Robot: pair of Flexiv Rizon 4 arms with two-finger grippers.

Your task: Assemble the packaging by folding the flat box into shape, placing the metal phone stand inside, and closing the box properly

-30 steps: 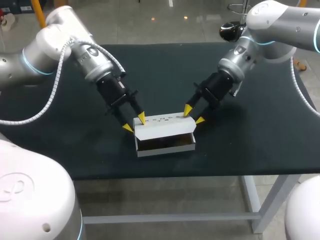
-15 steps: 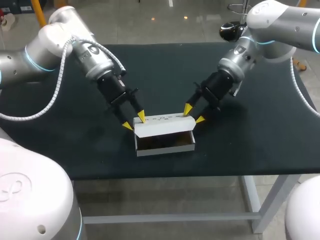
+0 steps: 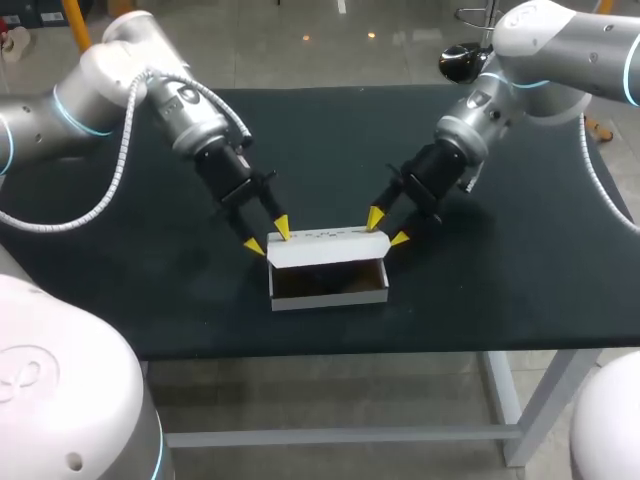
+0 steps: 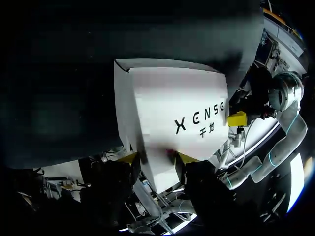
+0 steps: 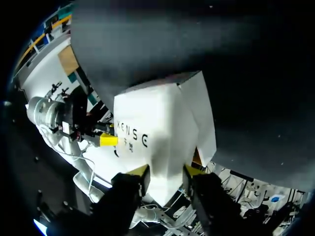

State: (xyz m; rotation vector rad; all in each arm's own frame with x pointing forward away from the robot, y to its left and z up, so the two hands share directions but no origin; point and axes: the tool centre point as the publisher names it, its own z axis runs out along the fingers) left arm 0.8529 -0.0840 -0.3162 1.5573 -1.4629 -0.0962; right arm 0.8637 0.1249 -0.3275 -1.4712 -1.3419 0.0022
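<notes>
Left of centre, the left gripper [image 3: 267, 237] clasped the left end of the white box [image 3: 328, 250] between spread fingers. The box sat just below mid-frame on the dark table [image 3: 520, 280], lid partly open. The right gripper [image 3: 387, 228] pinched its right end.

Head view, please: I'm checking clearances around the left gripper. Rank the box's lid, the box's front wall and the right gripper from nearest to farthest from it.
1. lid: its left end sits right at the left gripper.
2. front wall: on the near side, lower than the lid.
3. right gripper: at the lid's opposite, right end.
</notes>
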